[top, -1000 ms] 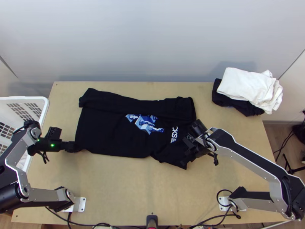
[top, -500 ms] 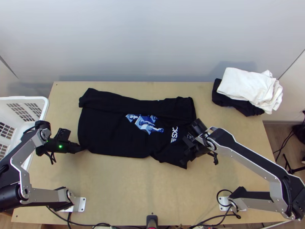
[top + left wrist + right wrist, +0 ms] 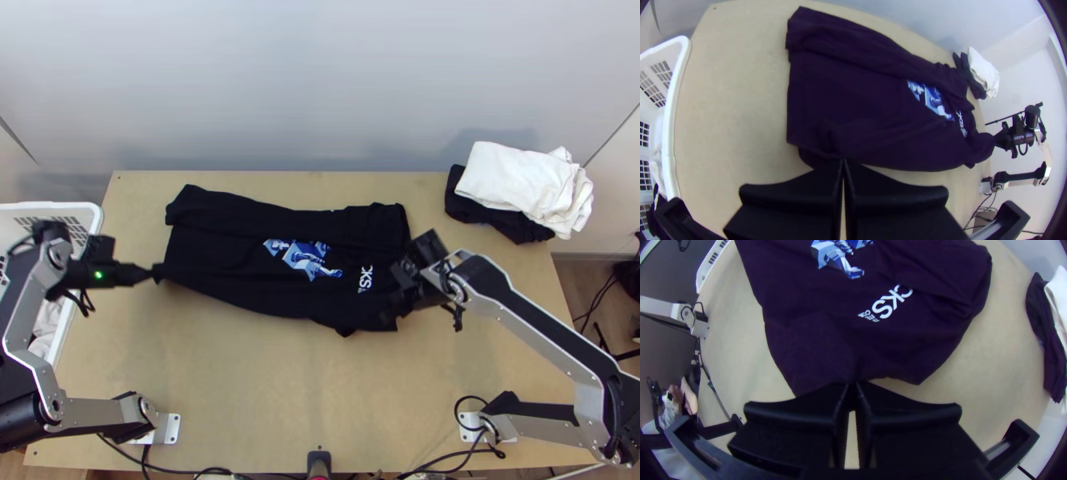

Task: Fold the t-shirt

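A black t-shirt (image 3: pixel 240 260) with a blue and white print lies across the table, its far side folded over in a long band. My left gripper (image 3: pixel 154 274) is at the shirt's left end on the near side, shut on the cloth. In the left wrist view that gripper (image 3: pixel 843 161) pinches the lower edge of the shirt (image 3: pixel 853 102). At the shirt's right end, my right gripper (image 3: pixel 400 300) is shut on the near part beside the white lettering. In the right wrist view the cloth (image 3: pixel 827 342) runs into the tips of this gripper (image 3: pixel 853 386).
A white garment (image 3: pixel 516 180) lies on a dark one (image 3: pixel 472 210) at the table's far right corner. A white basket (image 3: pixel 88 210) with cloth inside stands at the left, close beside the left arm. A dark object (image 3: pixel 318 460) sits at the middle of the near edge.
The left gripper has gone up the picture, drawing the shirt's near left corner with it. The right gripper has shifted slightly up; the near edge between them has moved up.
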Available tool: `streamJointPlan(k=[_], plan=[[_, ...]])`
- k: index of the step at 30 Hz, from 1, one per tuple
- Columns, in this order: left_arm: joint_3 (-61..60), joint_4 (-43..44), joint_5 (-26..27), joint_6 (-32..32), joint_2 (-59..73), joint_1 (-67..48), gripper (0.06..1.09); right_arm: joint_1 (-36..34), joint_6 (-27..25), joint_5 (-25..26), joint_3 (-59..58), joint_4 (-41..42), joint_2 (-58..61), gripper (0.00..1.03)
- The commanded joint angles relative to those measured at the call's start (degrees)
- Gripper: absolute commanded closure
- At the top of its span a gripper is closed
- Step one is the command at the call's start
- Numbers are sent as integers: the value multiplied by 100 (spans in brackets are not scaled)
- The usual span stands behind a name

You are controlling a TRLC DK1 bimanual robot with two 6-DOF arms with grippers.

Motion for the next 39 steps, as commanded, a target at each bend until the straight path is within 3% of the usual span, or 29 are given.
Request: streamJointPlan(k=[1,15,20,34,39], plan=[[1150,-236,120,-668,58,-174,105,-247,144,5,752,10,109,100],[3031,441,14,-2452,1851,-711,105,-1284,293,5,2061,195,1304,100],[3778,564,-285,-3102,2686,-895,105,-1592,364,5,2413,458,1849,100],[4718,854,-1401,-3261,4558,-1510,105,-2189,408,67,3749,1065,4020,100],[4824,836,-1410,-3252,4857,-1502,105,-2163,337,252,3880,1118,4503,100]])
